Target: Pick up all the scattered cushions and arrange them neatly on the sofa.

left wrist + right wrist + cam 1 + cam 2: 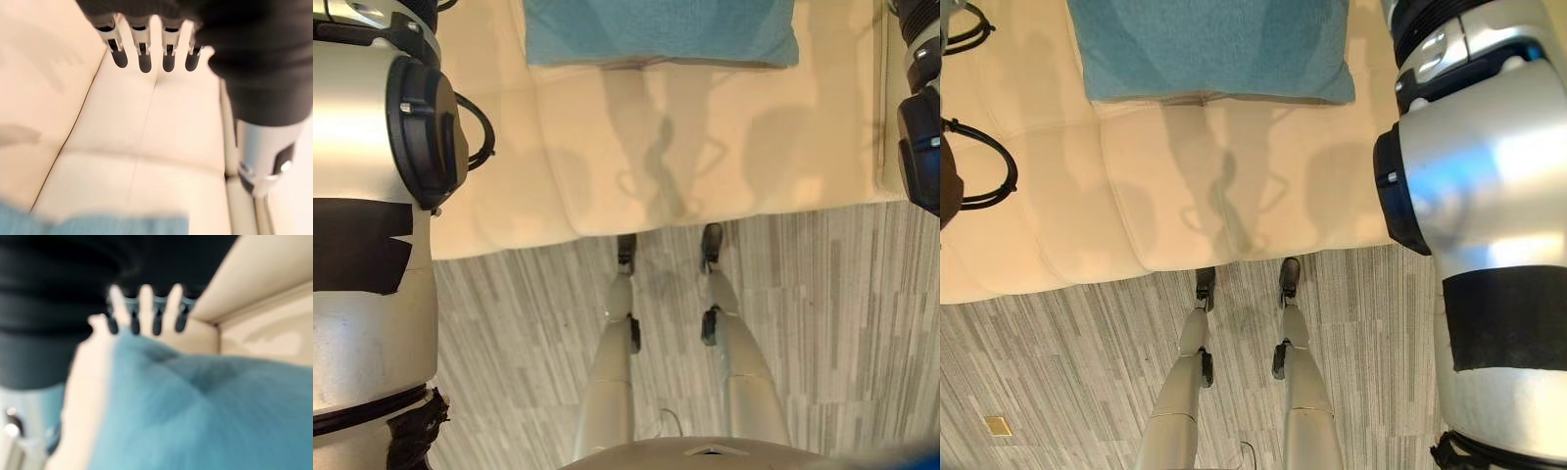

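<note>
We can read no writing or label on anything here. At the top centre of the left eye view a teal fabric cushion [661, 31] leans against the backrest of the cream leather sofa [705, 147], its near edge parallel to the sofa's front edge. Below the sofa, across the lower half of the frame, runs grey striped flooring [842, 323].

In the left wrist view our left hand [146, 54] hangs above the bare cream seat with its fingers straight and spread a little, holding nothing; a strip of the teal cushion shows at the bottom edge of that frame.

In the right wrist view our right hand [142, 308] reaches over the teal cushion, fingers extended; we cannot tell whether they touch the fabric.
</note>
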Robot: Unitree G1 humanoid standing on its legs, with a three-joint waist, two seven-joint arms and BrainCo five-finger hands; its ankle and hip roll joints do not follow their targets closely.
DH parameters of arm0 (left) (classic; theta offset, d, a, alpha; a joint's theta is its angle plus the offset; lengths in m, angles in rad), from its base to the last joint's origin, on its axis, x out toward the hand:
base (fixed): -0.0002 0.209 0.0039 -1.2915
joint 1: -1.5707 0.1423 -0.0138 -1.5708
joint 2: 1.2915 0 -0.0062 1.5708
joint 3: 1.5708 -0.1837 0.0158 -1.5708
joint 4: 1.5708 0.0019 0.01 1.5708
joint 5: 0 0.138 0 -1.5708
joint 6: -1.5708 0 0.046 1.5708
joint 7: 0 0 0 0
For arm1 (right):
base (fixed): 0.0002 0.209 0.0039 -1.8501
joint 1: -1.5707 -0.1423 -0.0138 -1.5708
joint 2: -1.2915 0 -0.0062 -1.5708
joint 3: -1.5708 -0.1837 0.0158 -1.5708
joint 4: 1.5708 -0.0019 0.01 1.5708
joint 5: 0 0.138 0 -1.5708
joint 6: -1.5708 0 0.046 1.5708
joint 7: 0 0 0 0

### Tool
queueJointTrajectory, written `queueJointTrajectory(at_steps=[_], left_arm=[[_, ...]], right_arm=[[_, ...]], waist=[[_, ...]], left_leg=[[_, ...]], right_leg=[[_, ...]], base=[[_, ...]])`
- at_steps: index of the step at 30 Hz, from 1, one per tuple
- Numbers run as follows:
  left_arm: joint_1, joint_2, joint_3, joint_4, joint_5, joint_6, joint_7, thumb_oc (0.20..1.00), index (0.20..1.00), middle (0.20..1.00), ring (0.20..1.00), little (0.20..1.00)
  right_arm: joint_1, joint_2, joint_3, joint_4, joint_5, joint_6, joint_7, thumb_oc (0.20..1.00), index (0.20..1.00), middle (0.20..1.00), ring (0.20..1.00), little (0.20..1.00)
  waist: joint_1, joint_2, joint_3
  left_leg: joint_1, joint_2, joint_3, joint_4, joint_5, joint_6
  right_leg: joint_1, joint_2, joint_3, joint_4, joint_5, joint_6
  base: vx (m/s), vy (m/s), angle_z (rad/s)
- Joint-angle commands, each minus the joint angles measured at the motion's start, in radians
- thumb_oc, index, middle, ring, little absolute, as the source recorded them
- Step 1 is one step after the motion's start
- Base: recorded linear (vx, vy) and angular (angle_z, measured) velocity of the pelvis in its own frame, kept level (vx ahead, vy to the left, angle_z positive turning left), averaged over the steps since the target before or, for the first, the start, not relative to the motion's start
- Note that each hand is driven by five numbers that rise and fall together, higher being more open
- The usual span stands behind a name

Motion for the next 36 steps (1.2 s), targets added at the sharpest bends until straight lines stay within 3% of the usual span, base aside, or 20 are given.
queueJointTrajectory(at_steps=[1,5,9,12,13,16,17,19,21,24,25,26,28,29,32,36], left_arm=[[-0.025,-0.011,-0.092,0.145,0.063,-0.084,0.136,1.000,1.000,1.000,1.000,1.000],[0.019,0.099,-0.128,0.137,0.127,-0.092,0.162,1.000,1.000,1.000,1.000,1.000],[0.080,0.137,-0.102,0.134,0.125,-0.067,0.127,1.000,1.000,1.000,1.000,1.000],[0.210,0.198,-0.090,0.149,0.175,0.007,-0.025,1.000,1.000,1.000,1.000,1.000],[0.216,0.201,-0.088,0.148,0.177,0.007,-0.028,1.000,1.000,1.000,1.000,1.000],[0.349,0.271,-0.008,0.136,0.176,0.018,-0.076,1.000,1.000,1.000,1.000,1.000],[0.458,0.310,0.049,0.122,0.178,0.020,-0.146,1.000,1.000,1.000,1.000,1.000],[0.614,0.327,0.145,0.076,0.168,0.034,-0.267,1.000,1.000,1.000,1.000,1.000],[0.712,0.323,0.200,0.036,0.169,0.043,-0.298,1.000,1.000,1.000,1.000,1.000],[1.050,0.246,0.356,-0.123,0.248,0.068,-0.335,1.000,1.000,1.000,1.000,1.000],[1.304,0.148,0.476,-0.317,0.273,0.097,-0.398,1.000,1.000,1.000,1.000,1.000],[1.318,0.143,0.481,-0.326,0.275,0.101,-0.397,1.000,1.000,1.000,1.000,1.000],[1.564,0.019,0.549,-0.519,0.327,0.130,-0.448,1.000,1.000,1.000,1.000,1.000],[1.737,-0.076,0.580,-0.623,0.360,0.131,-0.508,1.000,1.000,1.000,1.000,1.000],[1.844,-0.123,0.554,-0.608,0.404,0.103,-0.557,1.000,1.000,1.000,1.000,1.000],[1.974,-0.184,0.498,-0.502,0.433,0.056,-0.653,1.000,1.000,1.000,1.000,1.000]], right_arm=[[-0.048,0.067,0.026,0.140,-0.009,-0.019,-0.008,1.000,1.000,1.000,1.000,1.000],[-0.007,0.009,0.044,0.131,-0.041,-0.008,0.004,1.000,1.000,1.000,1.000,1.000],[0.034,-0.023,0.016,0.098,-0.035,-0.022,0.010,1.000,1.000,1.000,1.000,1.000],[0.125,-0.061,-0.023,0.056,-0.050,-0.024,0.096,1.000,1.000,1.000,1.000,1.000],[0.130,-0.059,-0.024,0.054,-0.051,-0.024,0.097,1.000,1.000,1.000,1.000,1.000],[0.255,-0.090,-0.103,-0.041,-0.075,-0.044,0.088,1.000,1.000,1.000,1.000,1.000],[0.327,-0.104,-0.133,-0.131,-0.104,-0.048,0.097,1.000,1.000,1.000,1.000,1.000],[0.434,-0.131,-0.164,-0.219,-0.138,-0.030,0.116,1.000,1.000,1.000,1.000,1.000],[0.509,-0.133,-0.196,-0.287,-0.142,-0.012,0.132,1.000,1.000,1.000,1.000,1.000],[0.842,-0.121,-0.395,-0.502,-0.109,0.051,0.182,1.000,1.000,1.000,1.000,1.000],[1.046,-0.091,-0.487,-0.663,-0.100,0.090,0.197,1.000,1.000,1.000,1.000,1.000],[1.055,-0.088,-0.483,-0.669,-0.100,0.093,0.196,1.000,1.000,1.000,1.000,1.000],[1.291,-0.048,-0.559,-0.819,-0.122,0.116,0.189,1.000,1.000,1.000,1.000,1.000],[1.498,-0.015,-0.613,-0.861,-0.155,0.115,0.189,1.000,1.000,1.000,1.000,1.000],[1.659,0.027,-0.664,-0.841,-0.174,0.090,0.196,1.000,1.000,1.000,1.000,1.000],[1.861,0.100,-0.775,-0.775,-0.152,0.009,0.233,1.000,1.000,1.000,1.000,1.000]], waist=[[0.019,-0.035,-0.147],[0.011,-0.052,-0.134],[0.003,-0.061,-0.118],[-0.017,-0.072,-0.087],[-0.019,-0.072,-0.085],[-0.037,-0.093,-0.051],[-0.048,-0.110,-0.029],[-0.056,-0.120,-0.005],[-0.060,-0.119,0.002],[-0.066,-0.134,0.012],[-0.063,-0.141,0.008],[-0.064,-0.138,0.005],[-0.062,-0.137,-0.009],[-0.056,-0.132,-0.032],[-0.051,-0.125,-0.070],[-0.047,-0.106,-0.127]], left_leg=[[0.200,-0.064,-0.011,0.004,-0.279,-0.018],[0.245,-0.055,-0.017,0.004,-0.290,-0.007],[0.278,-0.057,-0.027,0.004,-0.292,-0.002],[0.330,-0.052,-0.034,0.004,-0.295,0.002],[0.337,-0.052,-0.034,0.004,-0.296,0.002],[0.397,-0.041,-0.026,0.004,-0.307,0.006],[0.429,-0.033,-0.023,0.004,-0.312,0.008],[0.472,-0.028,-0.018,0.004,-0.306,0.010],[0.511,-0.023,-0.015,0.004,-0.325,0.011],[0.605,-0.020,-0.003,0.004,-0.334,0.017],[0.679,-0.017,0.010,0.004,-0.356,0.023],[0.690,-0.015,0.012,0.004,-0.367,0.023],[0.756,-0.013,0.025,0.004,-0.387,0.028],[0.806,-0.011,0.031,0.004,-0.401,0.032],[0.840,-0.016,0.034,0.004,-0.408,0.038],[0.892,-0.021,0.031,0.004,-0.417,0.046]], right_leg=[[0.231,-0.019,-0.020,-0.086,-0.067,0.119],[0.272,-0.016,-0.020,-0.098,-0.069,0.122],[0.305,-0.012,-0.020,-0.099,-0.075,0.122],[0.358,-0.001,-0.019,-0.098,-0.082,0.122],[0.365,-0.001,-0.019,-0.099,-0.082,0.122],[0.418,0.014,-0.011,-0.100,-0.085,0.119],[0.445,0.021,-0.008,-0.099,-0.085,0.118],[0.484,0.022,-0.002,-0.099,-0.083,0.117],[0.519,0.023,-0.005,-0.099,-0.096,0.118],[0.600,0.021,-0.003,-0.088,-0.099,0.118],[0.665,0.023,0.005,-0.088,-0.110,0.117],[0.677,0.025,0.003,-0.092,-0.117,0.118],[0.732,0.025,0.014,-0.094,-0.122,0.116],[0.781,0.025,0.020,-0.097,-0.128,0.112],[0.815,0.026,0.027,-0.099,-0.133,0.109],[0.872,0.028,0.031,-0.100,-0.151,0.102]], base=[[0.03,0.025,0.03],[0.04,-0.001,0.01],[0.02,-0.009,-0.01],[0.05,0.030,0.01],[0.03,0.046,-0.16],[0.00,0.032,-0.25],[0.00,0.014,-0.20],[-0.01,0.018,-0.13],[0.00,0.023,-0.08],[0.04,0.037,0.04],[0.13,0.028,0.07],[0.14,0.035,0.03],[0.11,0.047,-0.01],[0.10,0.043,-0.01],[0.09,0.029,0.08],[0.07,0.013,0.00]])
